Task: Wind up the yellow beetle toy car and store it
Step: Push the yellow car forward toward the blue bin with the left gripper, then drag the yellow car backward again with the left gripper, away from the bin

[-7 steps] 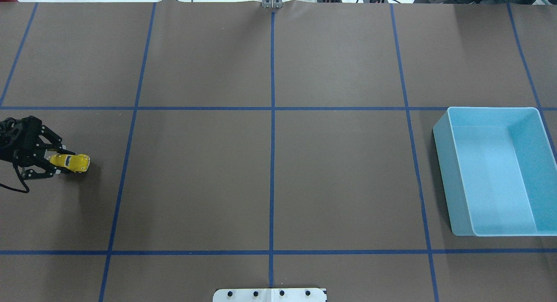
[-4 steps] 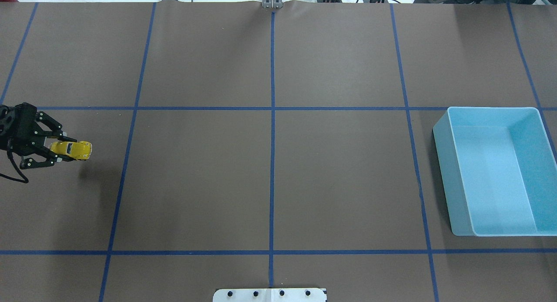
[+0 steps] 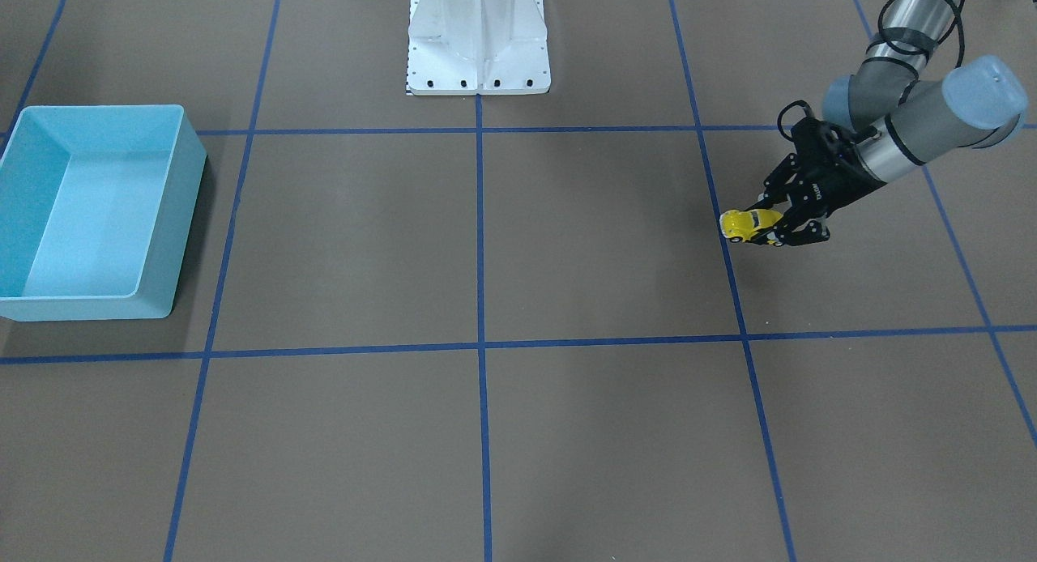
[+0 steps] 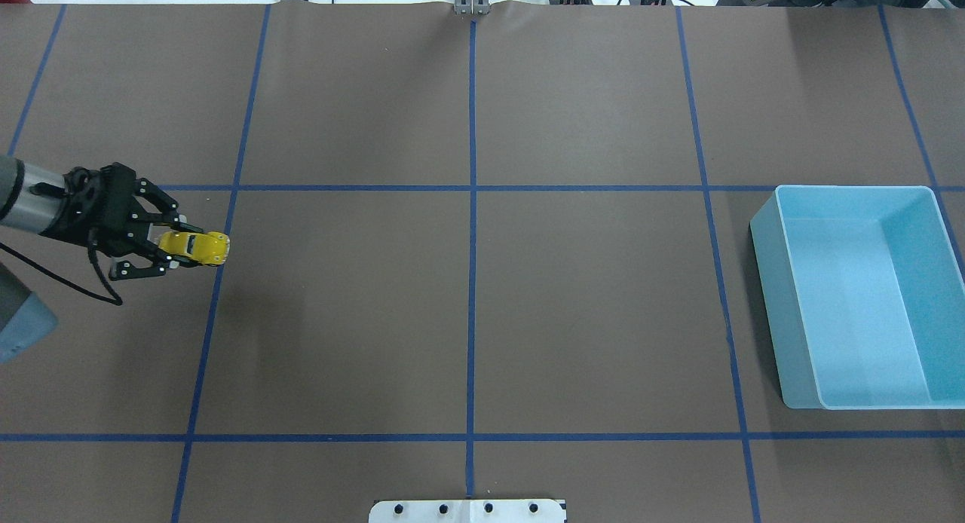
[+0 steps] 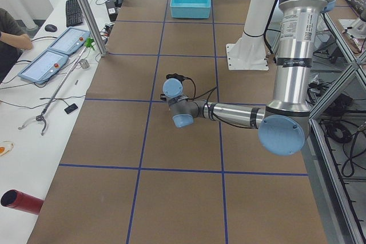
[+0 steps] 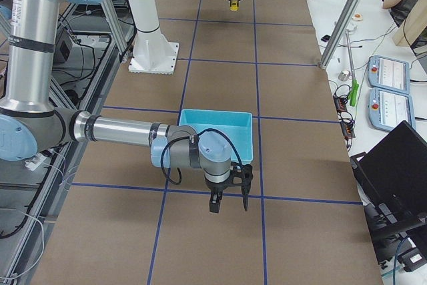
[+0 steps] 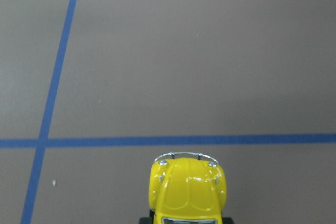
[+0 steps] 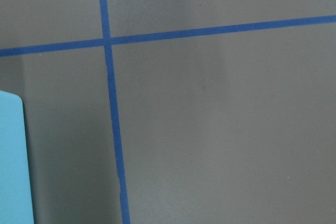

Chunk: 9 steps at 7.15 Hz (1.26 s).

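Brown table (image 4: 588, 319) (blue tape grid (image 4: 471, 282))

The yellow beetle toy car (image 4: 199, 246), glossy with a rounded bonnet and a silver bumper (image 7: 185, 156), is clamped at its rear in the left gripper (image 4: 181, 247). Its nose points away from the fingers, toward the table's (image 4: 467, 319) middle. It sits near the table's left edge, over a blue tape line (image 4: 219, 274), its shadow falling apart from it.

Even bright overhead light; soft shadows; sharp
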### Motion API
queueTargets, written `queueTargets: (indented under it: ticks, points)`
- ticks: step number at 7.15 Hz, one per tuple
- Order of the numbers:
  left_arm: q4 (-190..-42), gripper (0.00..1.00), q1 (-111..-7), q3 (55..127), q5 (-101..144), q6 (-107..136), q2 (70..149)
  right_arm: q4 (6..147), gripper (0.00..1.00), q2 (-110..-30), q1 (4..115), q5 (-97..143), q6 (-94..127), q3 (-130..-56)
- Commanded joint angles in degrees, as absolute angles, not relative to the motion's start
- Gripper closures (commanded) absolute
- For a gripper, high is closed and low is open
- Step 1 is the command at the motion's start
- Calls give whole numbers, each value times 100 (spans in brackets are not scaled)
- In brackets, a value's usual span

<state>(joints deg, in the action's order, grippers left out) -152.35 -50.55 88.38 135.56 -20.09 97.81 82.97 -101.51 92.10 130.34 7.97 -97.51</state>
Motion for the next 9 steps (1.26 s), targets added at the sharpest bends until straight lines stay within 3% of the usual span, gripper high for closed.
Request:
queueTargets:
  ticks: [1, 3, 9]
  points:
    - [-15231, 100, -4659, 8580, 13368, -1758, 10369, 8297, 0, -10151, 9229, 13034, 800, -9738]
    - [-15424, 100, -4431, 8106, 13421, -1758, 10730, 8297, 0, -10151, 9229, 13034, 800, -9747]
    - [-15661, 100, -4342, 7937, 13447, -1784, 10557, 8297, 0, -10151, 9229, 13034, 800, -9747]
